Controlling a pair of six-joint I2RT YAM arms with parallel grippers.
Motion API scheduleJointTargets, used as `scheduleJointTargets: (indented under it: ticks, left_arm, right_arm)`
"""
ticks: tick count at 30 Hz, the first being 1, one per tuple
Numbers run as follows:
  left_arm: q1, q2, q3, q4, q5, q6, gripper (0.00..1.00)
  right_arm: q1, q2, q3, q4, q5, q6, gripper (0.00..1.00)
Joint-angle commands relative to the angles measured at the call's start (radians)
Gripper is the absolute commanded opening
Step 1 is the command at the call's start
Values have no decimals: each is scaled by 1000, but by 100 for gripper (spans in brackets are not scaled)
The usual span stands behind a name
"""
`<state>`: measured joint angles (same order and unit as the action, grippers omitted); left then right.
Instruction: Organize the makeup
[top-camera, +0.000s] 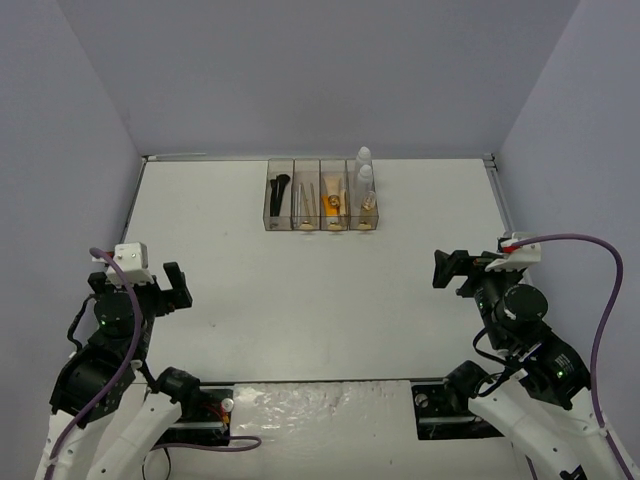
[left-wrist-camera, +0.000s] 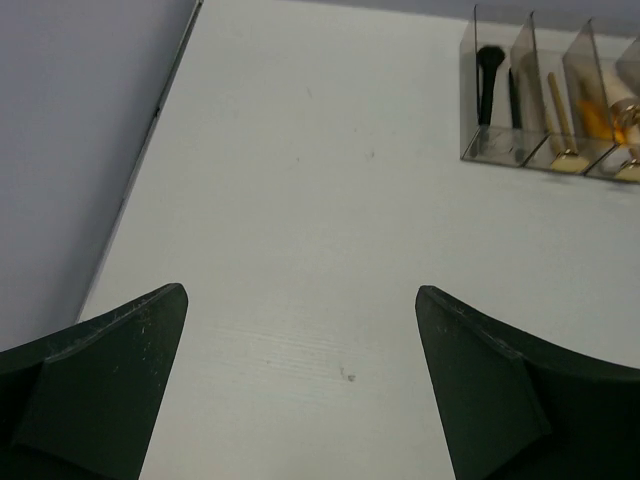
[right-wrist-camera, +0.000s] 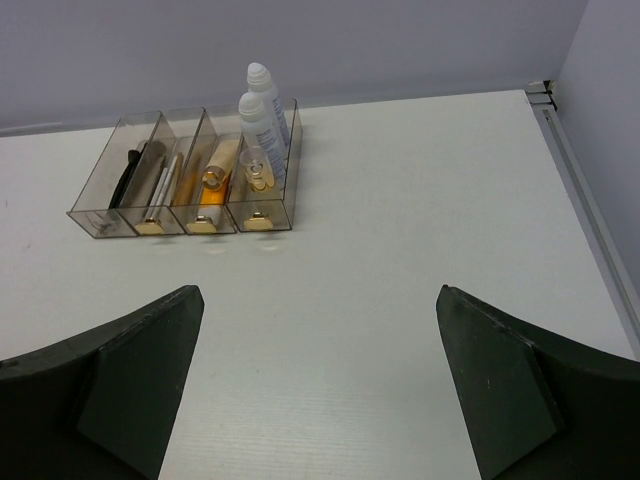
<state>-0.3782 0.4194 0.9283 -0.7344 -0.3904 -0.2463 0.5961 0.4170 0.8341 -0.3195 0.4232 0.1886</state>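
The makeup sits inside the clear smoky four-compartment box (top-camera: 322, 195) at the back middle of the table. From left: black brushes (top-camera: 279, 192), thin sticks (top-camera: 306, 196), orange and beige tubes (top-camera: 333, 197), and white bottles (top-camera: 365, 175) standing upright. In the right wrist view the box (right-wrist-camera: 95, 218) holds the brushes (right-wrist-camera: 130, 177), orange tube (right-wrist-camera: 212, 182) and white bottles (right-wrist-camera: 262, 125). In the left wrist view a black brush (left-wrist-camera: 488, 80) shows at top right. My left gripper (top-camera: 172, 285) (left-wrist-camera: 300, 310) is open and empty at the near left. My right gripper (top-camera: 450, 270) (right-wrist-camera: 320, 310) is open and empty at the near right.
The white table (top-camera: 320, 300) is bounded by grey walls, with a metal rail (top-camera: 135, 200) along its left edge and another (right-wrist-camera: 590, 190) along its right edge. Both arm bases stand at the near edge.
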Motion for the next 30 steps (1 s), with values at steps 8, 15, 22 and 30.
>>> scheduleJointTargets:
  ticks: [8,15,22,30]
  left_arm:
    - [3,-43,-79,31,-11,-43,97]
    - [5,-29,-87,33,-1,-41,97]
    - [37,-7,-90,46,32,-32,97]
    - [59,-1,-93,53,59,-27,97]
  right_arm:
    - [2,28,2,54,29,-14,100]
    - [2,28,-1,54,39,-13,100]
    - [2,38,-2,54,37,-21,100]
    - [2,23,-3,55,39,-20,100]
